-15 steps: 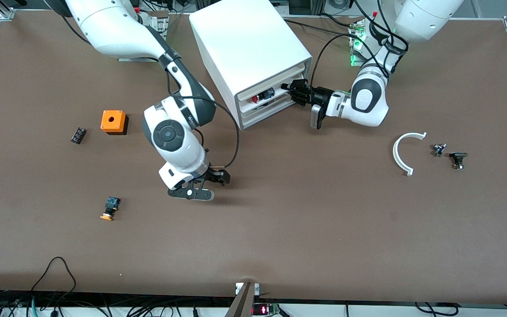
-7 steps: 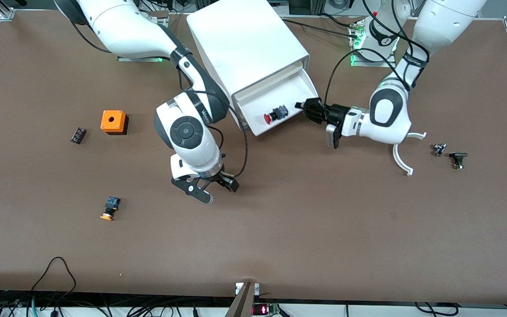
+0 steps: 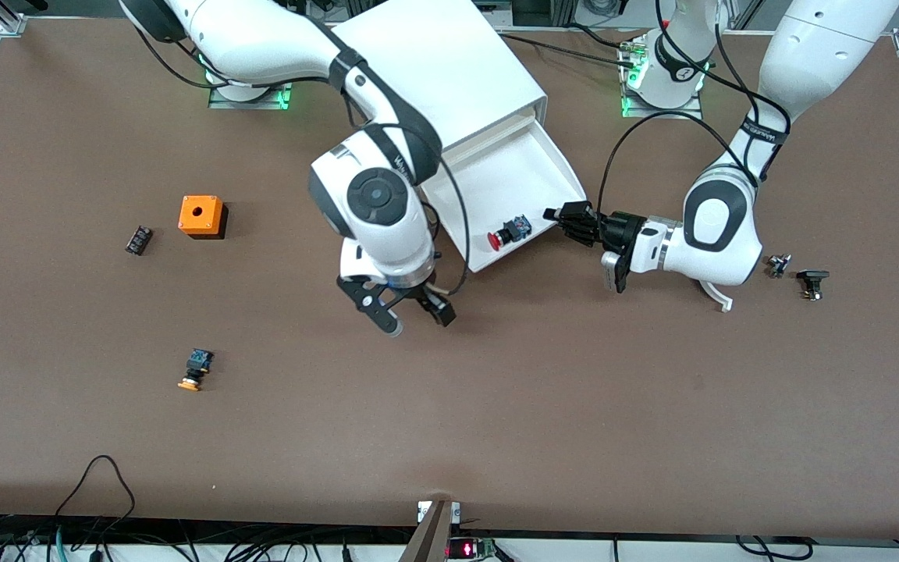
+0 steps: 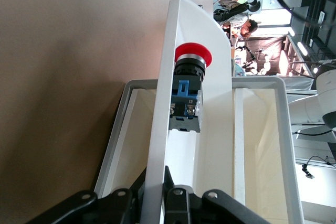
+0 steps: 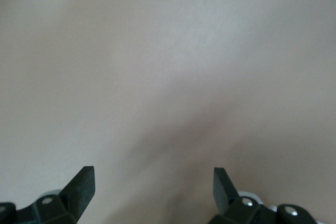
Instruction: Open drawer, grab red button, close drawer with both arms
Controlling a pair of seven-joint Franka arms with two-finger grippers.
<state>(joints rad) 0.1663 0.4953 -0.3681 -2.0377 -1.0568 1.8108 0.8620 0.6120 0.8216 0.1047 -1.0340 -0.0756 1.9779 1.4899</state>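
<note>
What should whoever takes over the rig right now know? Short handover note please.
Left gripper: shut on the front edge of the drawer, which is pulled well out of the cabinet.
Right gripper: fingers open, empty, over bare table just in front of the drawer.
Button: lying on its side in the drawer near the front edge, red cap toward the right arm's end.
Done: drawer open.
Left: right gripper grabs the button, then close the drawer.

The left gripper (image 4: 157,203) clamps the drawer (image 4: 215,145) by its front wall. The red-capped button (image 4: 188,95) lies on its side inside.
</note>
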